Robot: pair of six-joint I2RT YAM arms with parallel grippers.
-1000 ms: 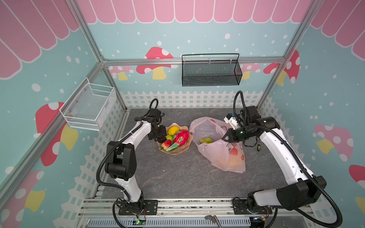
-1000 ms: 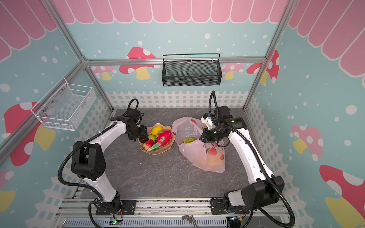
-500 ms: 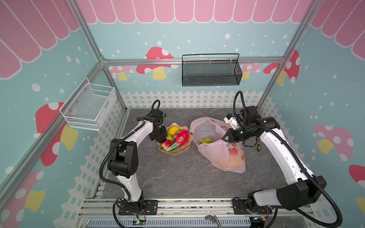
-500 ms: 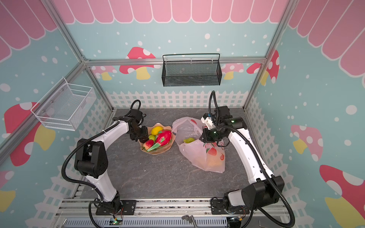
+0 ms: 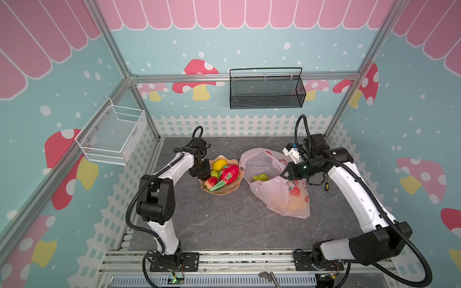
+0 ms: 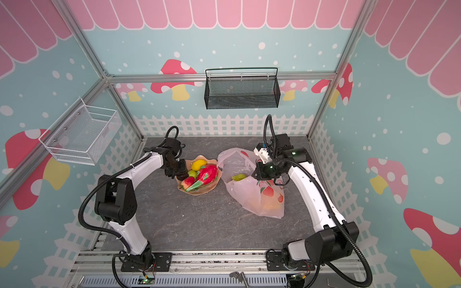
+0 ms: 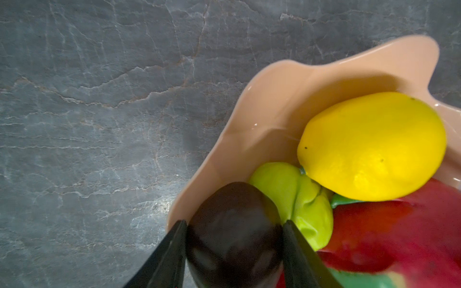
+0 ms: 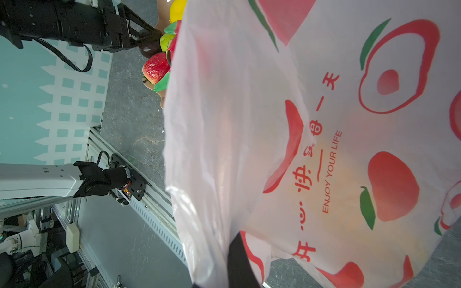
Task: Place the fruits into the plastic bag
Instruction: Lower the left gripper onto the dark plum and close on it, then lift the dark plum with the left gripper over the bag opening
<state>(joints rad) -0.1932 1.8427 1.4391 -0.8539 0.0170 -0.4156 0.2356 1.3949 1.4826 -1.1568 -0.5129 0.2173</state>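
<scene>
Since a second ago the left tool (image 5: 203,171) has slid in over the dish (image 7: 274,99) and narrowed. Its fingers (image 7: 172,249) now sit against both sides of the dark brown fruit (image 7: 233,237), which rests in the dish. The right tool (image 5: 286,173) is clamped on the plastic bag (image 5: 282,197), which lies on the tabletop (image 5: 224,224), and holds its mouth up. One green fruit (image 5: 260,177) lies inside it, and something orange shows through lower down. A yellow fruit (image 5: 219,164), a dragon fruit (image 5: 230,173) and others wait in the dish, so I'd judge the task less than half done.
</scene>
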